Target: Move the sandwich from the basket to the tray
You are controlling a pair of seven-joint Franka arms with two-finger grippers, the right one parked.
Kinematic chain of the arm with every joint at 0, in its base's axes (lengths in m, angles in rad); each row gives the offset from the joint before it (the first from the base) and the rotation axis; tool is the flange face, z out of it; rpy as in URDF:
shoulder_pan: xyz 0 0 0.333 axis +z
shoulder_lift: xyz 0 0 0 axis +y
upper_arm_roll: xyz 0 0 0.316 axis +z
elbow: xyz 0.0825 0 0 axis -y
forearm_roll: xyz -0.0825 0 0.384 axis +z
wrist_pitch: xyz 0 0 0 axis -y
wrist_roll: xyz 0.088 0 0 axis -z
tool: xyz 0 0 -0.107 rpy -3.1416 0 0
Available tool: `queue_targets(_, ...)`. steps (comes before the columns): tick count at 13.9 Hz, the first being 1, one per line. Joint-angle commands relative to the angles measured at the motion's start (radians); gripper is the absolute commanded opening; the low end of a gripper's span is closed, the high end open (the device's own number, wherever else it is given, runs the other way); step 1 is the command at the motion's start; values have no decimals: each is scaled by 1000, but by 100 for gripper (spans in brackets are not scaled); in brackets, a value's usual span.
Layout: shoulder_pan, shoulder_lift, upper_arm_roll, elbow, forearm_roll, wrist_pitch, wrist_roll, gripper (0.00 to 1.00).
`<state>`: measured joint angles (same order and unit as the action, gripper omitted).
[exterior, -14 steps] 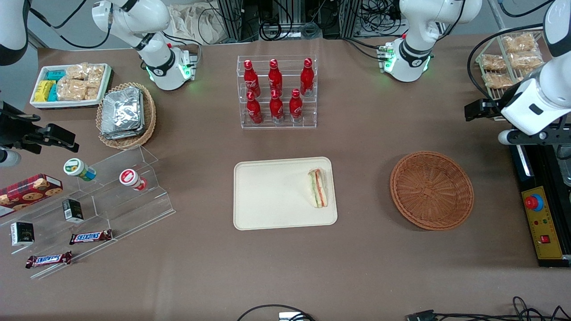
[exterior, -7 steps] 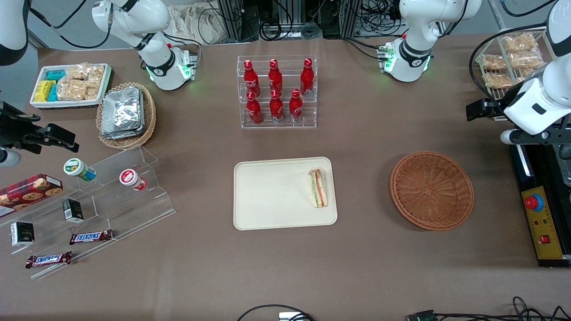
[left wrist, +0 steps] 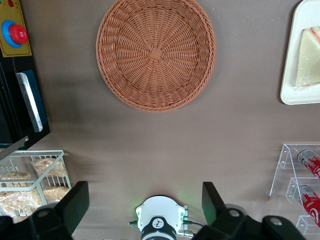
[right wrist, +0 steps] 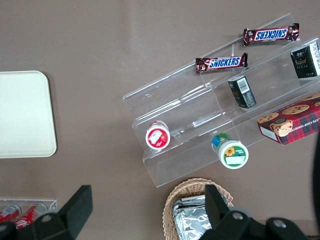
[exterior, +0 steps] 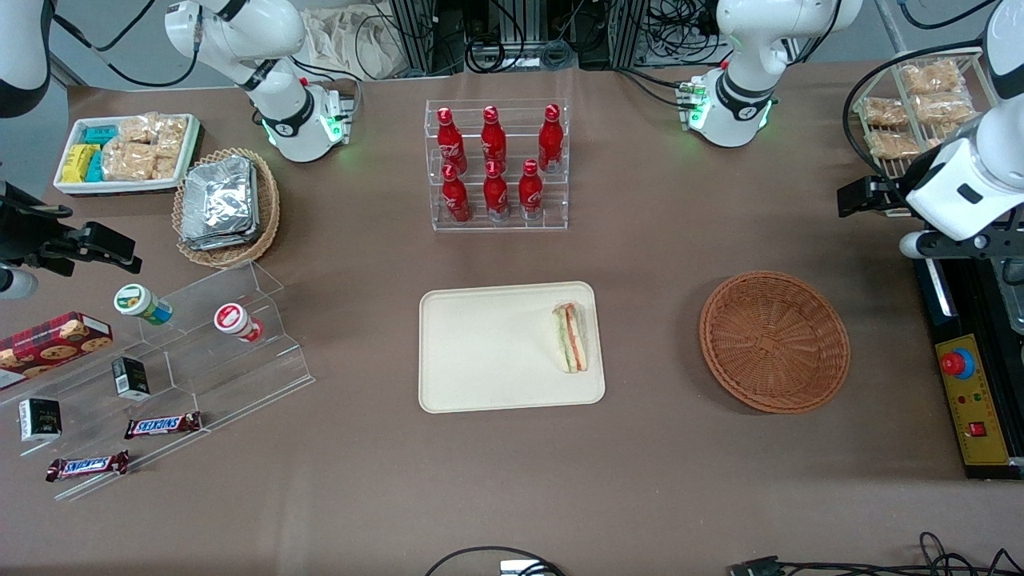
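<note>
The sandwich point(exterior: 570, 338) lies on the cream tray point(exterior: 480, 352), at the tray's end nearest the basket. It also shows in the left wrist view point(left wrist: 306, 57), on the tray's corner point(left wrist: 295, 95). The reddish-brown wicker basket point(exterior: 774, 342) is empty, as the left wrist view point(left wrist: 156, 54) also shows. My left gripper point(left wrist: 145, 205) is open and holds nothing. It hangs high above the table point(exterior: 948, 242), toward the working arm's end, farther from the front camera than the basket and well apart from it.
A clear rack of red bottles point(exterior: 496, 164) stands farther back than the tray. A wire rack of snack packs point(exterior: 912, 112) and a control box with a red button point(exterior: 972, 400) flank the gripper. A foil-packet basket point(exterior: 228, 204), white bin point(exterior: 128, 152) and acrylic steps point(exterior: 184, 352) lie toward the parked arm's end.
My left gripper has stayed in place. The sandwich, tray and basket have not moved.
</note>
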<state>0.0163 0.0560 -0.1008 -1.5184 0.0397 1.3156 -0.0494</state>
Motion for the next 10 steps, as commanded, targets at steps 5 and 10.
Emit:
queue_targets(5, 11, -28, -14, -28, 13, 19, -7, 100)
queue_targets(10, 14, -28, -14, -28, 5, 62, -58, 100)
